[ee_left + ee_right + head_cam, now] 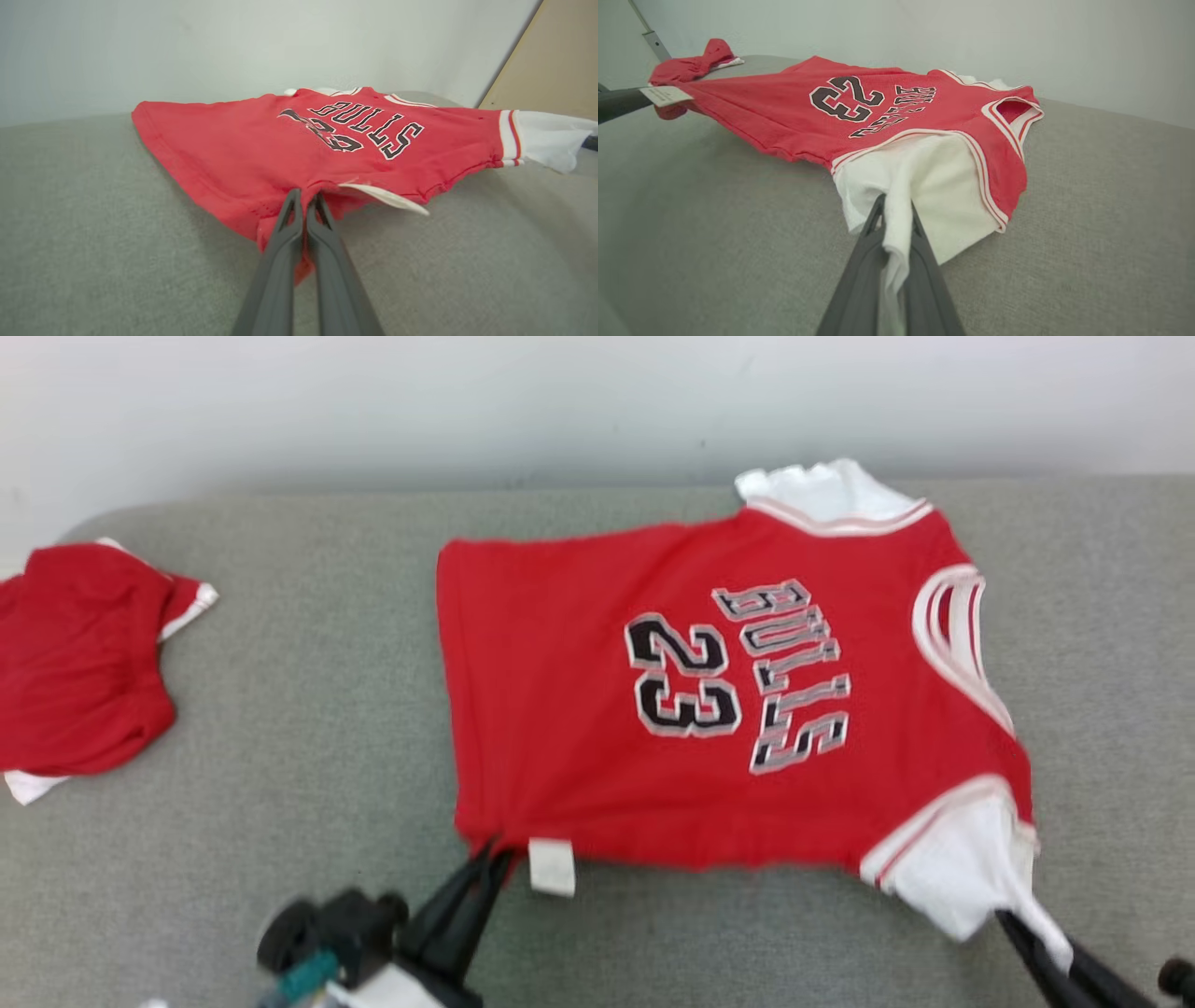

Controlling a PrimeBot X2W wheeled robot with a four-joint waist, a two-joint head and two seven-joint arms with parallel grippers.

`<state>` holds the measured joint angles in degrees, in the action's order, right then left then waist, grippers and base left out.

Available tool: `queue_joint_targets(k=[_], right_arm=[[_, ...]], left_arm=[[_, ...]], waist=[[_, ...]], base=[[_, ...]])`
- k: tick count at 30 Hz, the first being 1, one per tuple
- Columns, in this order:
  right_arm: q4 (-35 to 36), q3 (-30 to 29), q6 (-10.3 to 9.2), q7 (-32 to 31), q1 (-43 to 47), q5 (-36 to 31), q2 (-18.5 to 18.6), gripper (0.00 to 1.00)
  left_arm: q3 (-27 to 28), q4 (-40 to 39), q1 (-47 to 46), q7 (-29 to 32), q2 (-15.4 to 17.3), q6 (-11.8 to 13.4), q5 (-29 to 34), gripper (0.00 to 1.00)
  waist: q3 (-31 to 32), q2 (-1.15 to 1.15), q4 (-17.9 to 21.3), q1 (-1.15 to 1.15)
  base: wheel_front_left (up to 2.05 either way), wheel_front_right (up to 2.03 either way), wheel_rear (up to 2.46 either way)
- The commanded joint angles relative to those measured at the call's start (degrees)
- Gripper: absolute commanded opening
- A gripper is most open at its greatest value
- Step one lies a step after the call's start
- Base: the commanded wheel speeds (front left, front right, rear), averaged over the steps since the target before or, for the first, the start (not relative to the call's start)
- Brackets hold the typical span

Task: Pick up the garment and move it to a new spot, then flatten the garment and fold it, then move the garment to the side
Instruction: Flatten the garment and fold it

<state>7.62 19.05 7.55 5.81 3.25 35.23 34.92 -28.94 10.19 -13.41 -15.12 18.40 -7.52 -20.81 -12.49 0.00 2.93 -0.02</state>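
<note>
**Jersey stretched between both hands**

Noted red mesh basketball jersey [747, 709] with white sleeves and black "BULLS 23" lettering, spread face up on grey fabric-covered counter [308, 709], right of centre. Lies with hem toward the left edge, collar toward the right edge, one white sleeve close to the far edge.

Found left hand [495, 859] at the near hem corner, fingers together and clamped on the red cloth, just beside a small white label [551, 866]. Seen likewise in left wrist view [306, 198].

Found right hand [1013, 924] toward the near right corner, pinched shut on the near white sleeve [962, 868]; white fabric drawn down between its fingers in right wrist view [896, 210].

Noted near side of jersey pulled taut between the two grips.

Logged a second, smaller red garment with white trim [84, 663], crumpled at the left edge, well apart.
</note>
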Motion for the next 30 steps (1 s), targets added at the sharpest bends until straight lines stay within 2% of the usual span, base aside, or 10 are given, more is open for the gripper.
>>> queue_joint_targets(k=[1, 6, 11, 14, 17, 22, 26, 30], right_arm=[[-0.9, 2.1, -0.14, -0.4, 2.2, 0.7, 1.9, 0.0], [0.2, 4.6, -0.14, -2.4, 6.7, 4.8, 5.4, 0.0], [3.8, 3.4, -0.14, -5.8, 8.3, 9.2, 9.5, 0.0], [6.2, 2.6, -0.14, -9.6, 5.0, 11.0, 11.9, 0.0], [8.2, 2.6, -0.14, -14.3, 1.2, 13.7, 14.0, 0.0], [10.7, 2.2, -0.14, -22.9, -6.5, 18.8, 16.8, 0.0], [10.4, 2.0, -0.14, -27.9, -13.6, 20.6, 17.6, 0.0], [8.6, 3.1, -0.14, -31.5, -20.1, 20.5, 17.2, 0.0]], left_arm=[[0.3, -0.2, 3.9, 0.0, -0.3, 0.1, 0.8, 0.0], [1.1, -2.3, 10.5, 0.0, -0.2, 0.2, 0.4, 0.0], [2.3, -5.0, 13.2, 0.5, 2.2, 0.3, -0.2, 0.0], [1.8, -6.9, 10.7, 3.1, 3.8, 0.1, -2.2, 0.0], [-1.0, -9.1, 7.6, 7.6, 6.0, 0.0, -6.0, 0.0], [-6.0, -12.7, 0.0, 14.6, 11.5, 0.0, -13.5, 0.0], [-8.5, -13.4, -5.7, 18.5, 14.1, 0.1, -19.1, 0.0], [-9.9, -12.4, -11.3, 20.6, 14.9, 0.1, -23.0, 0.0]], waist=[[2.3, 0.0, 0.8, 0.02], [3.1, 0.0, 1.1, 0.02], [1.5, 0.0, 0.6, 0.02], [-0.5, 0.0, 0.0, 0.02], [-2.2, 0.0, -1.0, 0.02], [-4.3, 0.0, -3.0, 0.02], [-5.8, 0.0, -4.1, 0.02], [-7.9, 0.0, -5.0, 0.02]], base=[[0.0, 0.0, 0.0], [0.0, 0.0, 0.0], [0.0, 0.0, 0.0], [0.0, 0.0, 0.0], [0.0, 0.0, 0.0], [0.0, 0.0, 0.0], [0.0, 0.0, 0.0], [0.0, 0.0, 0.0]])
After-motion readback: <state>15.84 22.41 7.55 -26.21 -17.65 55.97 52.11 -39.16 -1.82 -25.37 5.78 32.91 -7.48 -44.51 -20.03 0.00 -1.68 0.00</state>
